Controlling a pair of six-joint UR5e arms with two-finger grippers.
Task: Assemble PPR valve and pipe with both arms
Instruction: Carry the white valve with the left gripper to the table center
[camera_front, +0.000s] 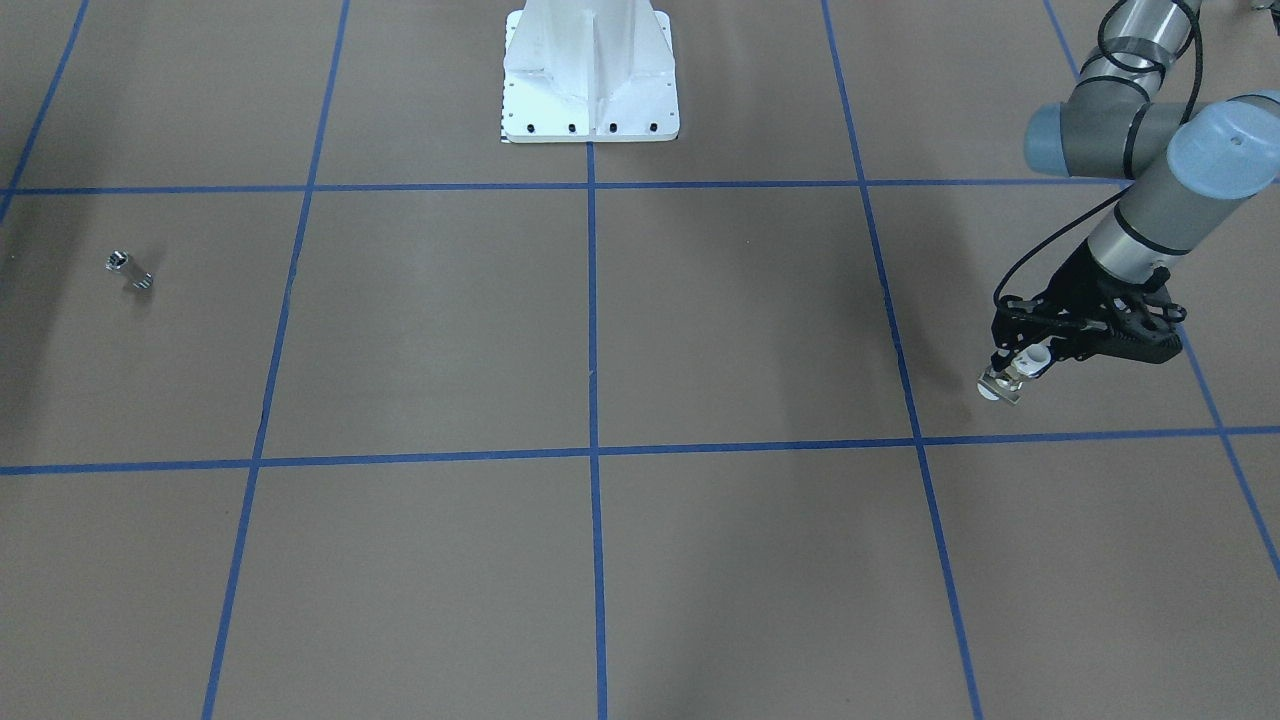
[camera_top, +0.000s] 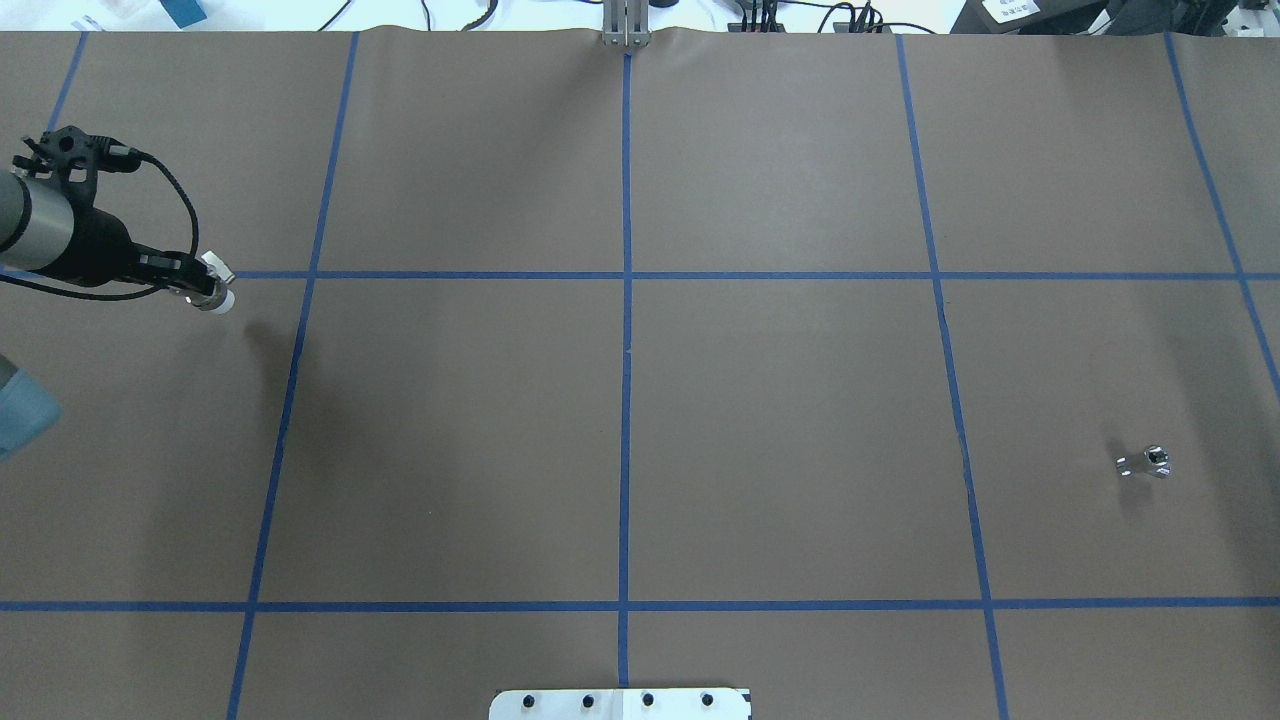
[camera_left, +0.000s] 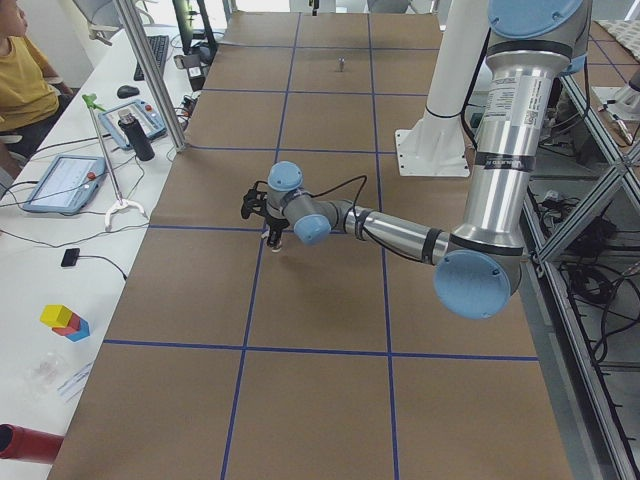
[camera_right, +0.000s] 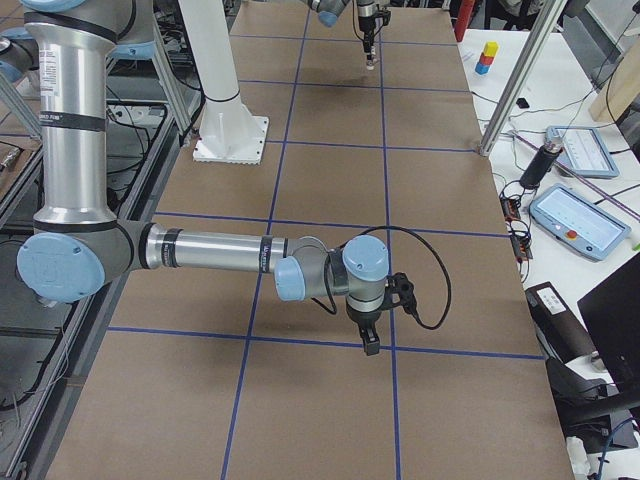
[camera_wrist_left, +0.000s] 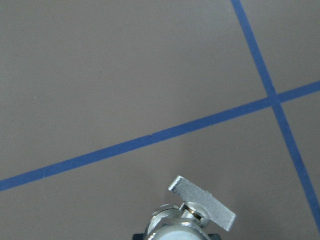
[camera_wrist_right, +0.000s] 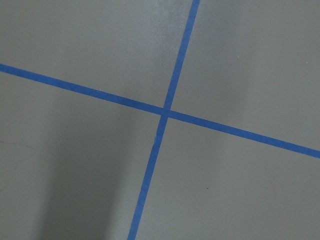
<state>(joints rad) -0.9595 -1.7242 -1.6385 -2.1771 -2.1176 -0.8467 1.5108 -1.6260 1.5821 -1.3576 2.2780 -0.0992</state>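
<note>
My left gripper (camera_front: 1022, 362) is shut on a small valve (camera_front: 1008, 381) with a white body and a flat metal lever. It holds the valve just above the brown table, at the far left in the overhead view (camera_top: 214, 296). The left wrist view shows the valve (camera_wrist_left: 192, 216) at its bottom edge. A small shiny metal fitting (camera_front: 130, 271) lies alone on the table's other side, also in the overhead view (camera_top: 1145, 463). My right gripper (camera_right: 370, 342) shows clearly only in the exterior right view, pointing down low over the table. I cannot tell whether it is open or shut.
The white bolted pedestal (camera_front: 590, 80) stands at the robot's edge of the table. Blue tape lines (camera_top: 626, 350) divide the brown surface into squares. Metal frame posts (camera_left: 150, 75), tablets (camera_left: 62, 183) and a seated person (camera_left: 25, 80) are along the operators' side.
</note>
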